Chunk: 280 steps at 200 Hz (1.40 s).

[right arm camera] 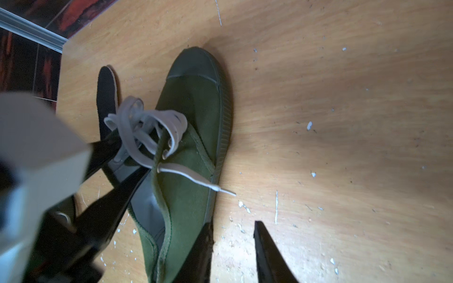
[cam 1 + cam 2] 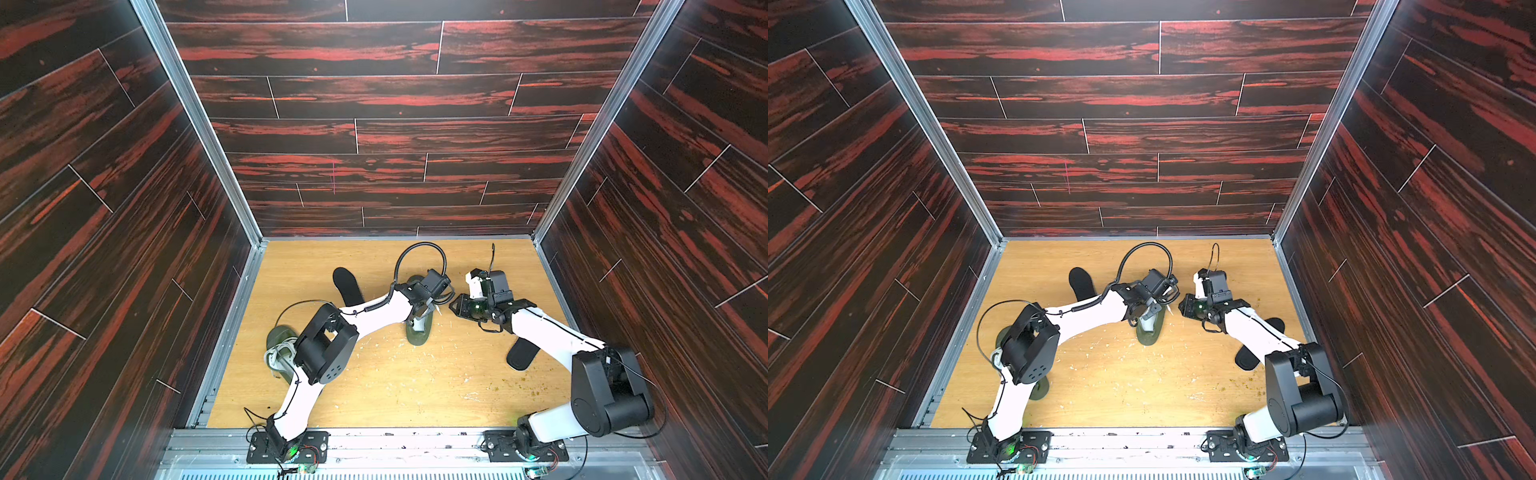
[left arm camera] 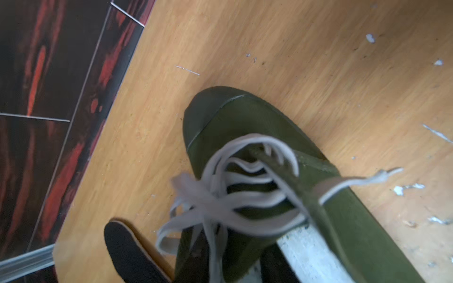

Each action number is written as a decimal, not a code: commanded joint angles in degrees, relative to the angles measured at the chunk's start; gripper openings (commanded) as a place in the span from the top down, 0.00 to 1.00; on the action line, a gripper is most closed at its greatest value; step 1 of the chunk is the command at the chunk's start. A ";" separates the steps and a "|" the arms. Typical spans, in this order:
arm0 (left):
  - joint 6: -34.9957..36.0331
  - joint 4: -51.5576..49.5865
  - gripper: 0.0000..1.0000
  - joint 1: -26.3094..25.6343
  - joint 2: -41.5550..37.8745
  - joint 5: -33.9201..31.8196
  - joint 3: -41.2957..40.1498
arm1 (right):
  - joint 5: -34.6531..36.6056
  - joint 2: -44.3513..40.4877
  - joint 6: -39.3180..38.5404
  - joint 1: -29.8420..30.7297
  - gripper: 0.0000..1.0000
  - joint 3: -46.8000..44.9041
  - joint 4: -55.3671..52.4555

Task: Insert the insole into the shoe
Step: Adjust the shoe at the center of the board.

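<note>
The olive-green canvas lace-up shoe (image 2: 417,334) stands upright near the middle of the scuffed light-wood table (image 2: 415,386), toe toward 12 o'clock and its grey-white laces (image 1: 144,125) loose.

The left arm rises from its base at 7 o'clock, elbow high, and its forearm slants to the shoe with the wrist bent down. The left gripper (image 2: 420,312) sits on the shoe's opening. Its black fingers (image 1: 110,196) straddle the collar wall by the laces, but I cannot tell whether they pinch it.

The right arm comes from 5 o'clock, elbow up. The right gripper (image 1: 231,225) is at the shoe's 3 o'clock by the heel, its jaws parted over bare wood and empty.

A flat black foam insole (image 2: 347,284) lies at the shoe's 10 o'clock, apart from it. A second black insole (image 2: 521,353) lies at 4 o'clock under the right forearm. A second green shoe (image 2: 276,334) sits at 8 o'clock.
</note>
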 commanded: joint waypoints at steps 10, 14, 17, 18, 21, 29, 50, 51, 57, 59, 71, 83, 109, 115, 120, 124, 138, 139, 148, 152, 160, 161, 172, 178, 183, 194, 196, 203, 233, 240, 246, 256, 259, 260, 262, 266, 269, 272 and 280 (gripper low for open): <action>1.28 1.18 0.84 -0.10 1.35 -1.46 2.87 | -0.85 -1.87 -1.34 0.15 0.68 -1.00 -2.55; 1.21 0.85 0.87 -0.17 1.26 -1.32 3.32 | -1.31 -1.84 -1.51 0.17 0.68 -1.10 -2.78; 0.98 0.21 0.89 -0.11 1.19 -1.00 3.77 | -1.67 -1.95 -1.62 0.13 0.67 -1.17 -2.92; 0.91 0.09 0.90 -0.14 1.18 -0.92 3.91 | -1.85 -1.96 -1.64 0.17 0.67 -1.24 -2.98; 0.57 -0.47 0.92 -0.16 1.11 -0.61 4.37 | -2.20 -2.02 -1.72 0.20 0.66 -1.40 -3.17; -0.97 -1.93 0.99 -0.04 0.55 0.53 5.44 | -3.30 -2.19 -1.70 0.29 0.63 -1.81 -3.38; -5.72 -7.84 1.00 0.96 -0.16 5.29 9.36 | -4.29 -3.28 -0.79 1.96 0.55 -3.25 -3.69; -6.00 -8.86 1.00 1.05 -0.15 5.65 9.66 | -4.14 -3.36 -0.67 2.25 0.54 -3.37 -3.72; -7.75 -11.43 1.00 1.50 -0.07 7.59 10.86 | -3.76 -3.80 -0.20 3.31 0.51 -3.82 -3.65; -8.32 -11.71 1.00 1.63 -0.04 8.21 11.42 | -3.64 -3.85 -0.09 3.48 0.50 -3.88 -3.65; -11.50 -15.79 1.00 2.57 0.45 11.86 13.18 | -2.13 -4.60 1.62 6.31 0.42 -4.54 -3.36; -13.68 -18.01 1.00 3.38 0.73 14.11 14.14 | -0.81 -5.11 3.54 8.57 0.38 -4.97 -2.91; -17.95 -19.47 1.00 4.86 0.47 18.12 14.30 | 3.12 -5.17 9.89 11.73 0.37 -6.22 0.44; -18.79 -19.74 1.00 5.20 0.40 19.54 14.45 | 4.43 -4.54 10.78 12.34 0.36 -6.04 1.01; -19.32 -20.03 1.00 5.46 0.30 20.59 14.60 | 5.68 -3.80 11.23 12.78 0.36 -5.62 1.20; -19.75 -20.34 1.00 5.60 0.36 21.38 14.75 | 6.65 -3.10 11.54 13.06 0.36 -5.27 1.23; -21.39 -21.40 1.00 6.18 0.32 23.71 15.58 | 8.80 -0.03 12.04 13.31 0.36 -3.90 1.70; -21.53 -21.44 1.00 6.21 0.35 23.83 15.62 | 8.92 0.18 11.96 13.31 0.36 -3.83 1.71; -22.61 -22.09 1.00 6.58 0.38 25.20 16.24 | 9.59 2.07 11.45 13.35 0.36 -2.89 1.89; -23.06 -22.51 1.00 6.83 0.40 25.94 16.52 | 9.92 2.88 11.17 13.40 0.37 -2.47 1.82; -24.15 -23.03 1.00 7.31 0.42 27.26 16.88 | 10.78 4.23 10.66 13.35 0.37 -1.80 1.48; -24.23 -23.04 1.00 7.35 0.40 27.49 16.88 | 10.83 4.38 10.61 13.38 0.37 -1.73 1.46; -25.28 -23.85 1.00 8.02 0.18 29.65 16.76 | 11.68 5.70 9.62 13.40 0.38 -1.10 1.28; -25.70 -23.96 1.00 8.33 -0.20 30.63 16.30 | 12.00 6.11 9.15 13.39 0.38 -0.89 0.98; -26.08 -23.62 1.00 8.58 -0.57 31.31 15.67 | 12.38 6.24 8.84 13.35 0.38 -0.74 0.80; -26.23 -22.63 1.00 8.83 -1.29 32.65 14.32 | 14.01 5.99 8.27 13.40 0.38 -0.56 0.24; -26.23 -22.69 1.00 8.89 -1.40 33.00 14.03 | 14.41 5.90 8.21 13.38 0.39 -0.57 0.14; -26.38 -22.51 1.00 8.97 -1.94 34.04 13.28 | 15.69 5.56 7.79 13.31 0.39 -0.39 -0.31; -27.78 -20.17 1.00 9.63 -3.64 35.71 8.93 | 17.23 3.60 5.98 11.45 0.44 0.10 -1.59; -27.82 -19.99 1.00 9.87 -3.83 36.48 8.22 | 16.47 3.40 5.64 10.64 0.46 0.02 -1.71; -28.16 -19.40 1.00 10.03 -4.09 36.85 7.44 | 15.65 3.30 5.43 9.83 0.48 -0.09 -1.58; -28.98 -17.70 1.00 10.52 -4.73 37.24 5.59 | 13.98 3.21 5.27 8.14 0.49 -0.79 -1.24; -29.27 -17.17 1.00 10.65 -4.79 37.66 5.05 | 13.41 3.22 5.16 7.63 0.50 -1.04 -1.08; -29.38 -16.99 1.00 10.69 -4.84 37.79 4.91 | 13.25 3.26 5.14 7.44 0.50 -1.13 -1.05; -29.52 -16.60 1.00 10.78 -4.97 37.93 4.58 | 12.93 3.29 5.12 7.14 0.50 -1.37 -0.84; -29.77 -15.95 1.00 11.08 -5.11 38.41 4.03 | 11.98 3.36 5.14 6.38 0.51 -1.75 -0.48; -29.94 -15.51 1.00 11.22 -5.15 38.70 3.64 | 11.26 3.42 5.05 5.75 0.51 -2.05 -0.23; -30.07 -15.17 1.00 11.37 -5.16 38.83 3.36 | 10.62 3.51 5.06 5.27 0.52 -2.29 -0.04; -30.10 -14.83 1.00 11.68 -4.99 39.32 3.18 | 9.57 3.73 4.80 4.25 0.53 -2.75 0.22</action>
